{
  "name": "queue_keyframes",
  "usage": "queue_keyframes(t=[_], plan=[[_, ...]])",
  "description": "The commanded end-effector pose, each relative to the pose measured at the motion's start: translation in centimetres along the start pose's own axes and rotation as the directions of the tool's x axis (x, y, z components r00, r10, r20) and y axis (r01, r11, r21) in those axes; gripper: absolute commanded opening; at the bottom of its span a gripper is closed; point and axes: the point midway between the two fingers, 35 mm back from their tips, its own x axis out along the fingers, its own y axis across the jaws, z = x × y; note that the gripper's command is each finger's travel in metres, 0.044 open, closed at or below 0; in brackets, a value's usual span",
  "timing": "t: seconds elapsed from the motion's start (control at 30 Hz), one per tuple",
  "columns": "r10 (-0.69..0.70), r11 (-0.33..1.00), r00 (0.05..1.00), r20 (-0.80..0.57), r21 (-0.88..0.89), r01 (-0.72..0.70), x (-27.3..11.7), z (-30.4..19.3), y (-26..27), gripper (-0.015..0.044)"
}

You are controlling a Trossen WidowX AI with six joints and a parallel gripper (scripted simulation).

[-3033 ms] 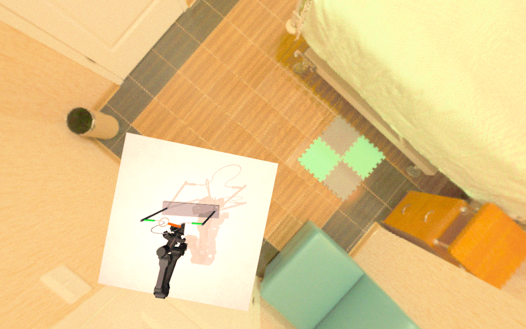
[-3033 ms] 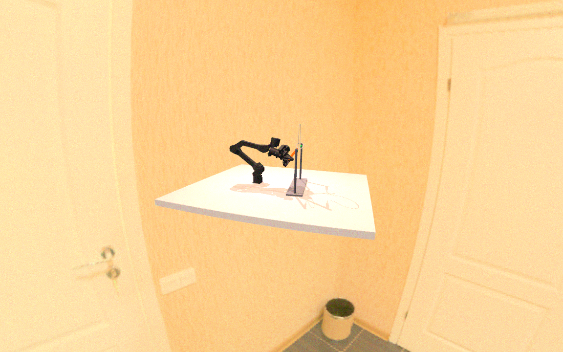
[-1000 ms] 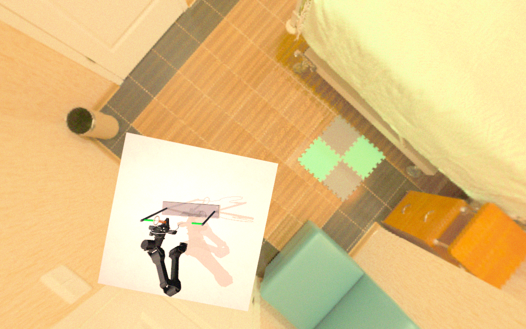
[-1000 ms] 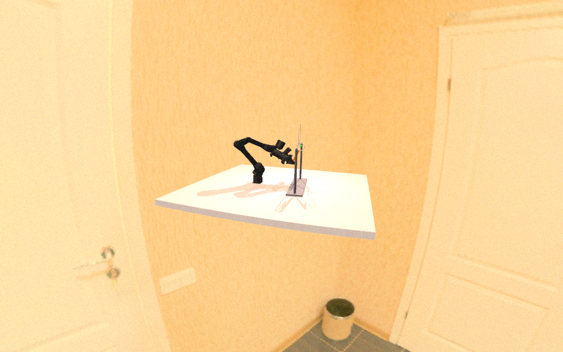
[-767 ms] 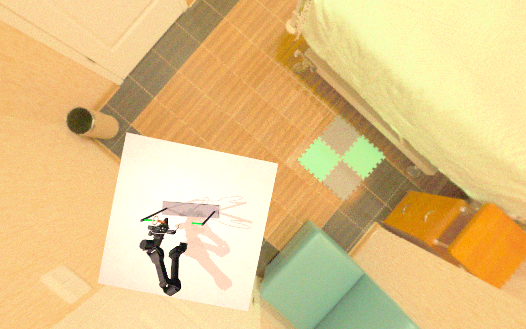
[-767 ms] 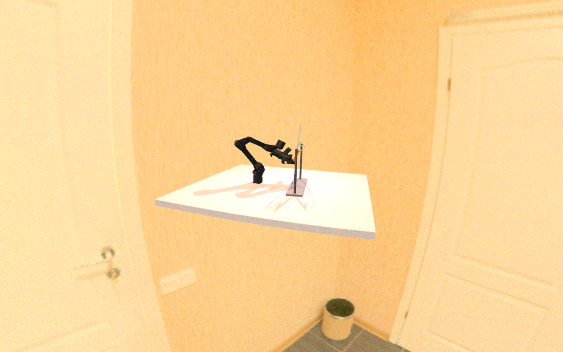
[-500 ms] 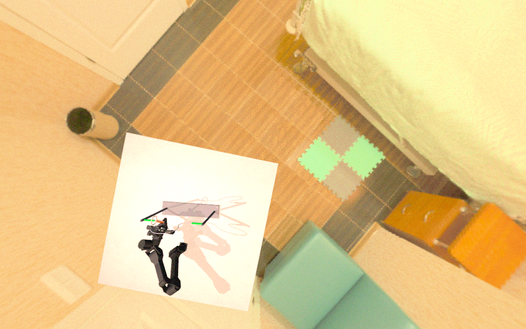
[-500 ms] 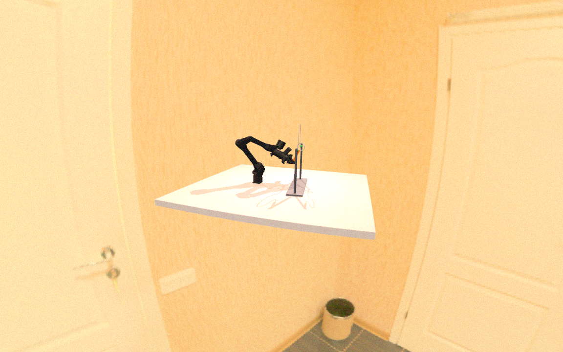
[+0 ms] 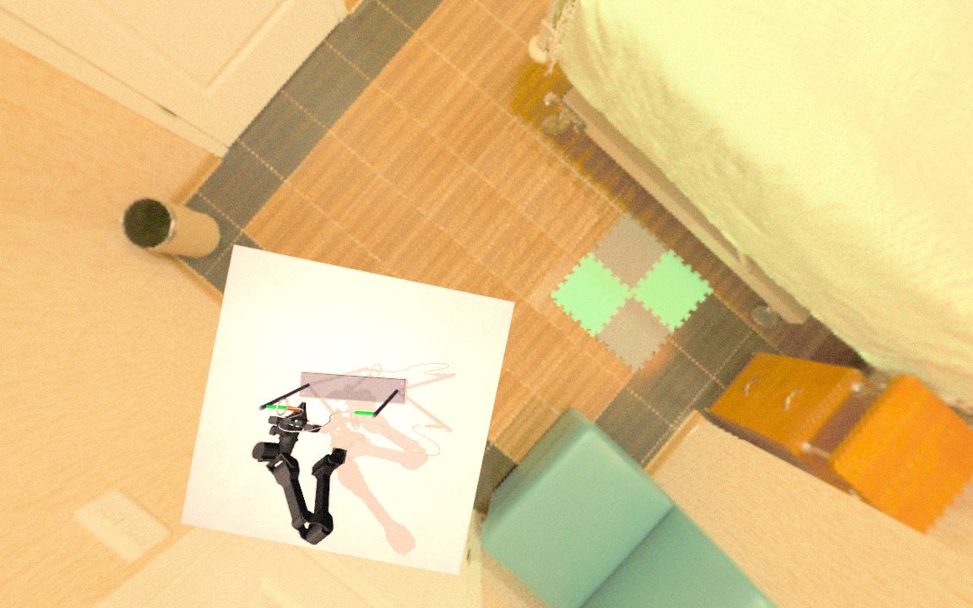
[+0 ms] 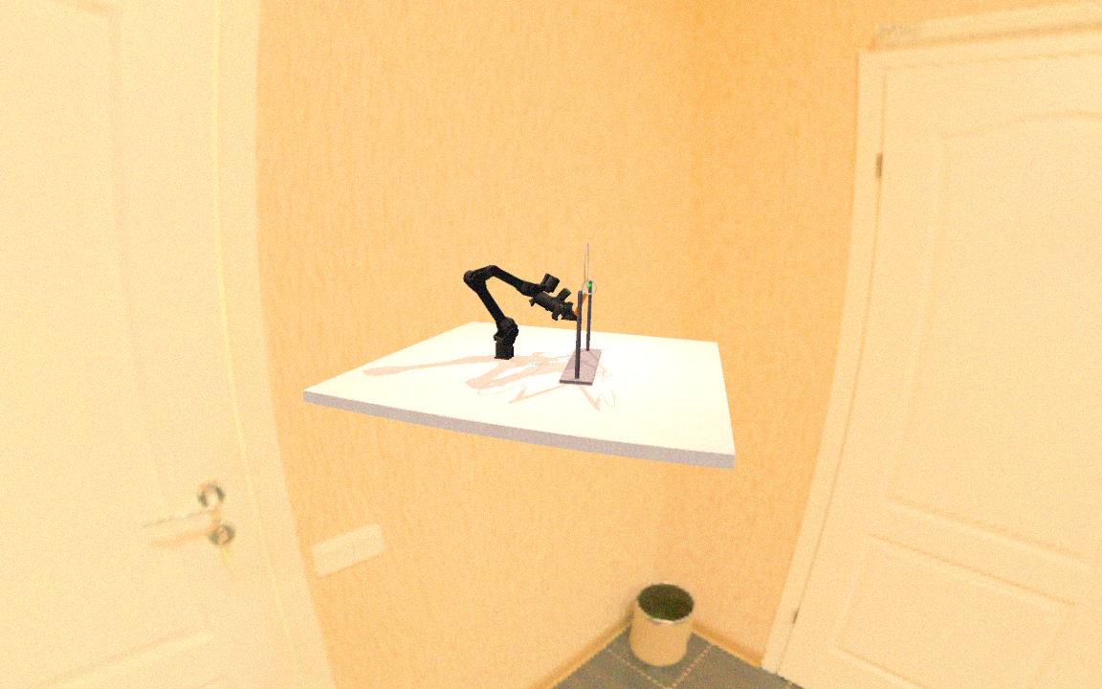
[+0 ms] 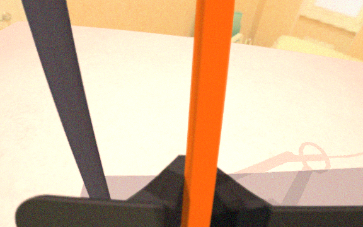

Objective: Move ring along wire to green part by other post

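Observation:
The orange handle [image 9: 292,408] [image 10: 579,303] [image 11: 208,94] runs straight up the middle of the wrist view. My gripper [image 9: 301,414] [image 10: 573,312] [image 11: 190,162] is shut on its lower end. The handle points toward the left green part [image 9: 273,406] of the wire, next to the left post [image 9: 282,396] [image 11: 65,94]. The ring itself is too thin and small to make out clearly; it seems to sit at that green part. The other green part [image 9: 363,412] is by the right post [image 9: 388,403]. The thin grey wire between them is barely visible. Both posts stand on a grey base plate [image 9: 354,376] [image 10: 579,374] [image 11: 326,186].
The black arm [image 9: 301,484] [image 10: 499,295] stands on the white table [image 9: 263,302] [image 10: 666,411], its base well in from the front edge. Beyond the table are a bin [image 9: 148,223] [image 10: 662,621], a bed [image 9: 815,151], a teal seat [image 9: 573,499] and doors.

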Motion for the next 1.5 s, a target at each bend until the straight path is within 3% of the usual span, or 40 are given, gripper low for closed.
queue_keyframes(t=[0.0,0.9,1.3,1.47], plan=[[-0.003,1.000,1.000,0.000,0.000,0.003,0.2,-0.5,0.0,-0.0150],[-0.003,1.000,1.000,0.000,0.000,0.003,0.7,-1.6,0.1,-0.0150],[0.000,1.000,1.000,-0.002,-0.002,0.000,0.5,-1.6,0.2,0.0160],[-0.002,1.000,1.000,-0.009,0.001,0.002,-0.6,-1.7,0.4,0.0160]])
